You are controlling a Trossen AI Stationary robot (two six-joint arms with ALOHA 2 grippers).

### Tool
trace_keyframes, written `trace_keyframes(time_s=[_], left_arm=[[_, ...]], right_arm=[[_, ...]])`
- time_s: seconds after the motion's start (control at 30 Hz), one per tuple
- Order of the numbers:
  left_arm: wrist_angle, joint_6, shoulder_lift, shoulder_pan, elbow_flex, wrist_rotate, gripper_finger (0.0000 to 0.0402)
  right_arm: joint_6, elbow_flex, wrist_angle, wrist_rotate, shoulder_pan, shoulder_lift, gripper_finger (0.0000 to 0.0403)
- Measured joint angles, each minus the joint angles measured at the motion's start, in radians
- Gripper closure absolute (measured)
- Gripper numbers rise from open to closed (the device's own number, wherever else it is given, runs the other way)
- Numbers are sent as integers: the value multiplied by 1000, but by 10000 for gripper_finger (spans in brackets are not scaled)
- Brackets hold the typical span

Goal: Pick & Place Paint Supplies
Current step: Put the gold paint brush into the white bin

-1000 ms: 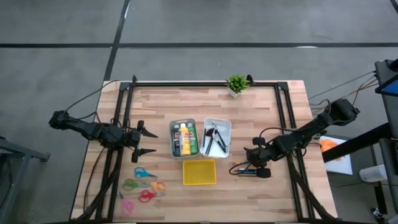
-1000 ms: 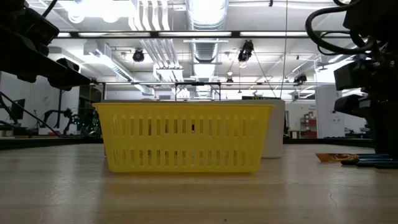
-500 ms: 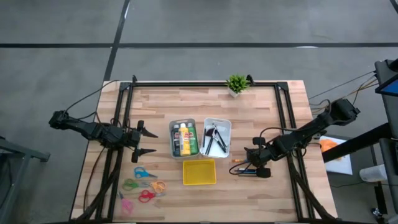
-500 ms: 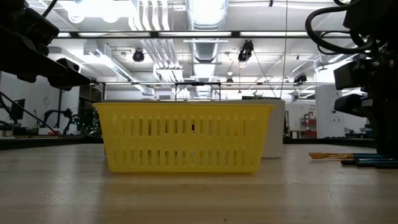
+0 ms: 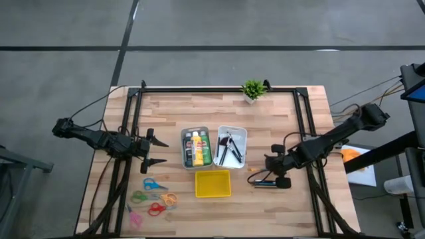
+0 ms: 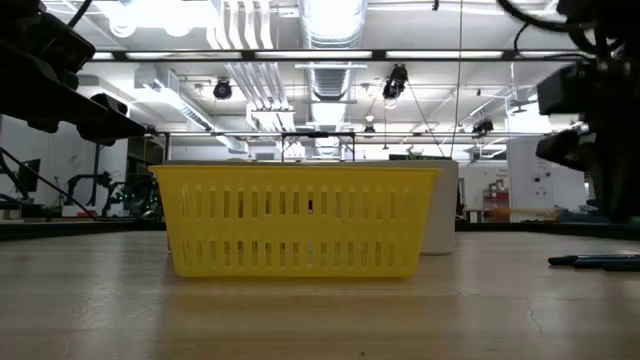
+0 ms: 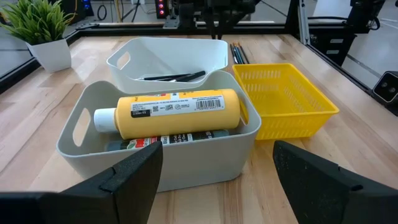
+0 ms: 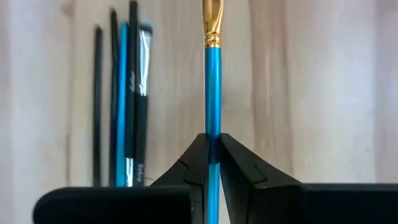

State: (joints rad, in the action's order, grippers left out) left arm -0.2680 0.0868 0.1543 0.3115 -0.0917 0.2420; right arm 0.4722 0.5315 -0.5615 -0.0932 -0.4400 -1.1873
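My right gripper (image 5: 272,170) hangs at the table's right, shut on a blue-handled brush (image 8: 212,81) with a gold ferrule. Several dark and blue brushes (image 8: 124,106) lie on the wood beside it (image 5: 267,183). At the centre a grey bin (image 5: 184,147) holds paint bottles, the yellow bottle (image 7: 180,112) lying on top. Next to it is a white bin (image 5: 243,141) with dark brushes (image 5: 229,149) inside. My left gripper (image 5: 158,151) waits open at the table's left, pointing at the grey bin. My right gripper pinches the blue brush's handle (image 8: 212,127) between its two fingertips (image 8: 194,163). The fingers slant steeply down from above and lie across the handle. The ferrule end sticks out past the fingers toward the table's left, and the low view no longer shows it on the tabletop.
A yellow basket (image 5: 212,184) stands just in front of the two bins. Several scissors (image 5: 154,198) lie at the near left. A small potted plant (image 5: 252,89) sits at the far edge. Black frame rails (image 5: 302,126) run along both sides.
My right gripper has risen a little above the table. The brush with the orange tip, which lay on the wood at the right in the low view, first swung and then came up off the tabletop. The other brushes have stayed where they were.
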Motion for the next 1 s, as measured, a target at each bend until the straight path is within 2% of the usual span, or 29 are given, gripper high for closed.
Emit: trace_keyframes(time_s=[0.27,0.57,0.77,1.0], left_arm=[[0,0,0,0,0,0,96],[0,0,0,0,0,0,96],[0,0,0,0,0,0,96],[0,0,0,0,0,0,96]], right_arm=[[94,1,-3,-15,38,183,382],[285,2,102,-20,193,355,382],[481,3,227,-17,332,375,382],[670,3,325,-15,428,311,382]])
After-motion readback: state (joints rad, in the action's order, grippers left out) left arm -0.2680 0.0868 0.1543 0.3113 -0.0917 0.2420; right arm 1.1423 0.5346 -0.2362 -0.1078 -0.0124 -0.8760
